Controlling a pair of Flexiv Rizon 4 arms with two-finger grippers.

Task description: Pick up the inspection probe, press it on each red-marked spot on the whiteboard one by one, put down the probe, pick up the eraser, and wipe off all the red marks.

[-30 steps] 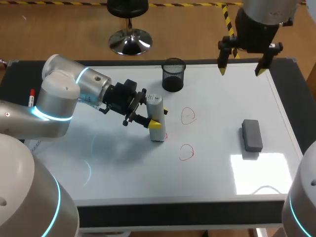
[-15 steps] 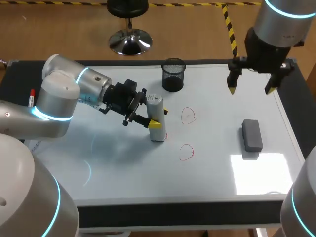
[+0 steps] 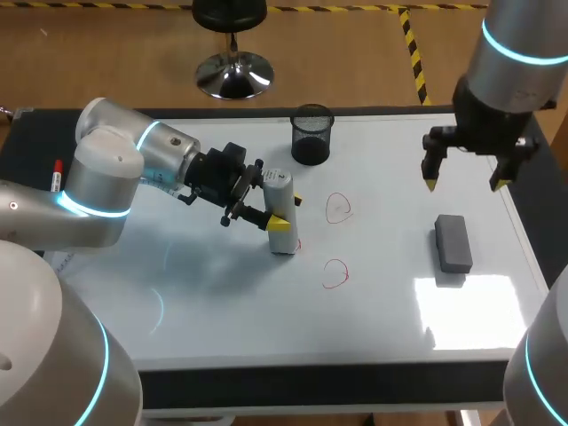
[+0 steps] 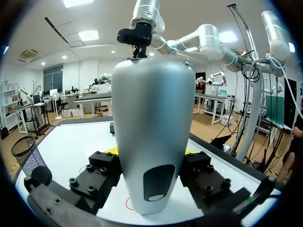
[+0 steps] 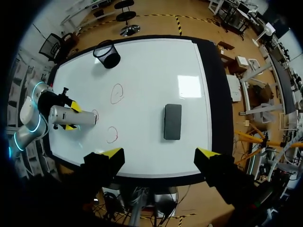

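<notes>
My left gripper (image 3: 271,206) is shut on the grey-white probe (image 3: 280,216), which stands upright on the whiteboard (image 3: 204,293) with its foot on a partly hidden red mark (image 3: 297,245). In the left wrist view the probe (image 4: 151,137) fills the space between the fingers. Two more red circles (image 3: 338,207) (image 3: 335,274) lie to its right. The grey eraser (image 3: 453,242) lies flat near the board's right side. My right gripper (image 3: 465,181) hangs open in the air, a little beyond the eraser. From the right wrist view the eraser (image 5: 173,121) lies ahead of the open gripper (image 5: 160,154).
A black mesh cup (image 3: 311,134) stands at the back of the board, behind the probe. A red marker pen (image 3: 58,175) lies on the dark table strip left of the board. The board's right edge (image 3: 519,222) runs close beside the eraser.
My right arm has come forward and slightly right from the board's back edge towards the eraser, still open. The left arm and the probe have not moved.
</notes>
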